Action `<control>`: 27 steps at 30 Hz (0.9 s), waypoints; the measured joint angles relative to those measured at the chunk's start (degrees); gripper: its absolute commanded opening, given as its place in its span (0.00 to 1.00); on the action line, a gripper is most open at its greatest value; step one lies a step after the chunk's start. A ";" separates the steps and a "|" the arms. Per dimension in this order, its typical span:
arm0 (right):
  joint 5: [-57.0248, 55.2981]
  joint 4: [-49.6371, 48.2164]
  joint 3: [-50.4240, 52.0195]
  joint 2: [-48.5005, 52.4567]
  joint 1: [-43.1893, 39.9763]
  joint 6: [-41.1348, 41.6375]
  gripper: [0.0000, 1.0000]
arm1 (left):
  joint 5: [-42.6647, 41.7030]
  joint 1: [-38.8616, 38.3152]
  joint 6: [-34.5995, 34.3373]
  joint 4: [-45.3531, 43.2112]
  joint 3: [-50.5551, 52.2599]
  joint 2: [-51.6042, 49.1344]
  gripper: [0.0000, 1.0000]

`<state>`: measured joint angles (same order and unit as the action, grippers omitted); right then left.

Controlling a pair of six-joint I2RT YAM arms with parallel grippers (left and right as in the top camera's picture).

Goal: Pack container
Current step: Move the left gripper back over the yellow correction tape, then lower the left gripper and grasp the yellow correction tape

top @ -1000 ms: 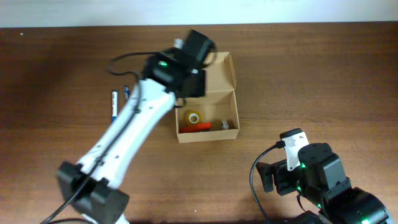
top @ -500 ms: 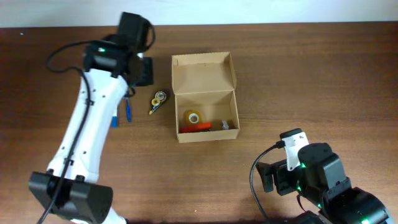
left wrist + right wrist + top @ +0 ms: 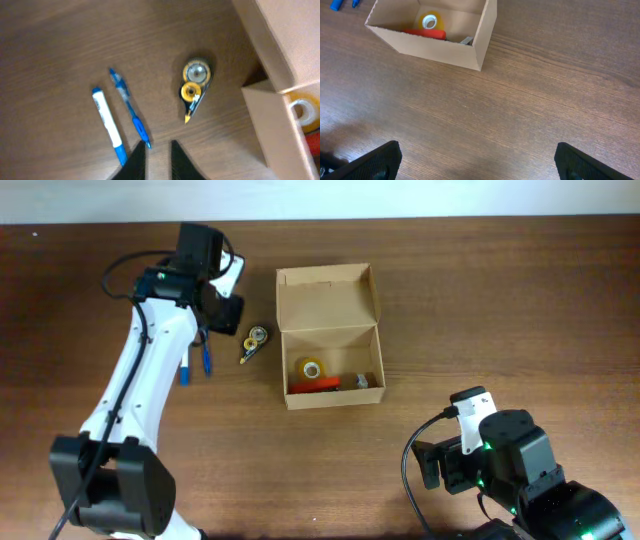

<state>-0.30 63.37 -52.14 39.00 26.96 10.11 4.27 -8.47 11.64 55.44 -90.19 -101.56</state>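
The container (image 3: 335,397), a tan cardboard box with its flap lid (image 3: 326,296) open, holds a yellow tape roll (image 3: 312,368), a red-orange item (image 3: 315,386) and a small grey thing. It also shows in the left wrist view (image 3: 280,115) and the right wrist view (image 3: 435,47). A yellow correction-tape dispenser (image 3: 254,343) (image 3: 195,85) lies left of the box. A blue pen (image 3: 129,112) and a white marker with a blue cap (image 3: 107,125) lie further left. My left gripper (image 3: 224,310) (image 3: 157,145) hovers above them, empty, fingers a narrow gap apart. My right gripper (image 3: 430,465) (image 3: 477,155) is wide open and empty.
The brown wooden table runs to a pale wall at the far edge (image 3: 420,200). The left arm's white link (image 3: 150,380) stretches from the front left up to the pens. The right arm's base (image 3: 457,537) sits at the front right.
My left arm swung from over the box's lid to the left, then shifted slightly back to the right above the pens and the correction tape. The right arm has not moved.
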 measured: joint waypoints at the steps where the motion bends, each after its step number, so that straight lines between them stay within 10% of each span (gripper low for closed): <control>1: 0.00 0.02 0.00 0.00 0.00 -0.04 0.99 | -0.79 0.31 1.36 -1.66 1.90 0.00 0.10; 6: 0.02 0.02 0.00 0.00 0.00 -0.04 0.99 | -4.59 1.51 4.46 -7.39 8.39 0.00 0.25; 13: 0.00 0.02 0.00 0.00 0.00 -0.02 0.99 | -8.72 2.14 5.86 -17.31 15.80 0.00 0.77; 27: 0.00 0.02 0.00 0.00 0.00 -0.02 0.99 | -11.21 2.14 6.19 -31.17 25.29 0.00 0.94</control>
<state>-0.30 63.40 -52.14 39.00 26.96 10.09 -6.94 -6.33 17.82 24.27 -64.90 -101.56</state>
